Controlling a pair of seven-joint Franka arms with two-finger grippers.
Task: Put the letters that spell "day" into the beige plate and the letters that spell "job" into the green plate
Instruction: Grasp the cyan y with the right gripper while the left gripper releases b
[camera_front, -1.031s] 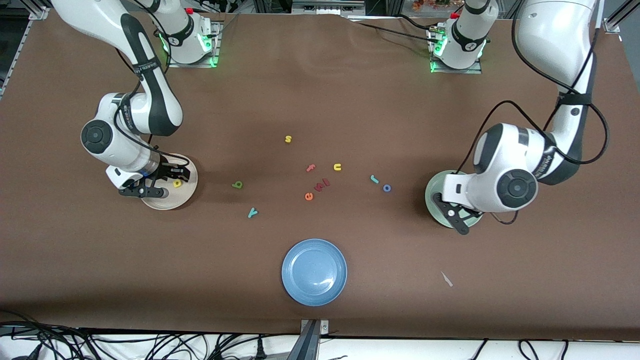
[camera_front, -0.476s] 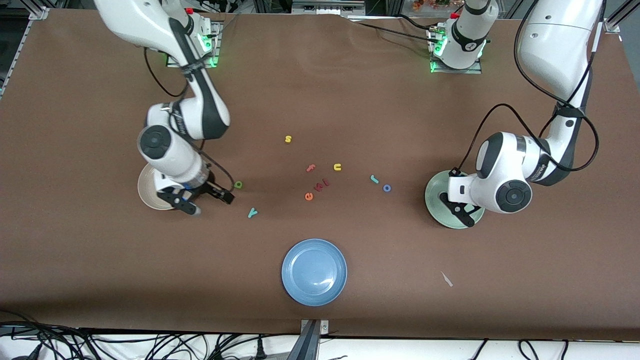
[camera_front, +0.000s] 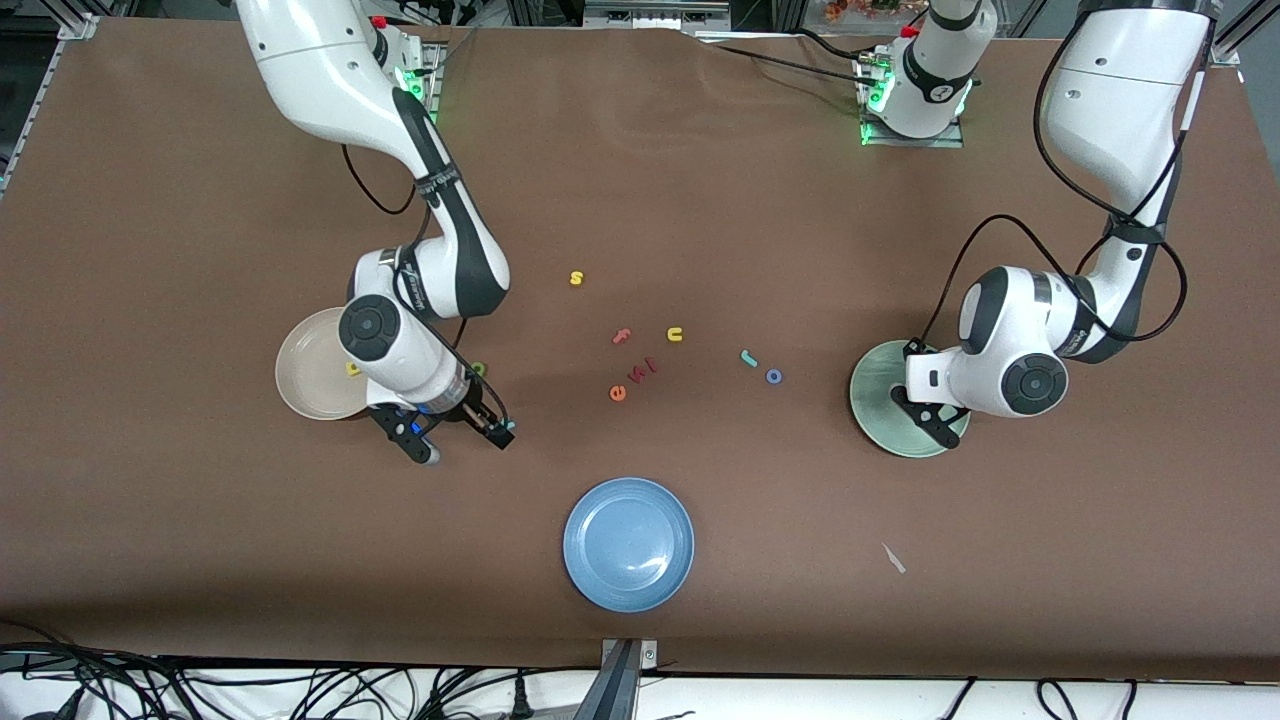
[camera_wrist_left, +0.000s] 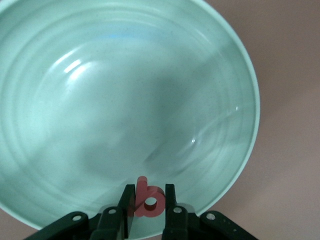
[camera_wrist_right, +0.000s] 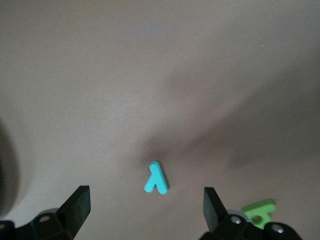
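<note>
Front view is showing the right gripper (camera_front: 455, 437) hanging with its fingers spread wide over the brown matte table (camera_front: 700, 200), just above the teal "y" (camera_wrist_right: 156, 178), a flat foam-like piece; the green "a" (camera_front: 479, 368) is lying beside it. The yellow "d" (camera_front: 352, 369) is resting in the glossy round beige plate (camera_front: 300, 385). The left gripper (camera_wrist_left: 146, 212) is hovering over the smooth, ringed green plate (camera_wrist_left: 75, 100), pinching the pink-red "b" (camera_wrist_left: 146, 199). The hooked "j" (camera_front: 748, 357) and ring-shaped "o" (camera_front: 773, 376) are lying together on the table.
</note>
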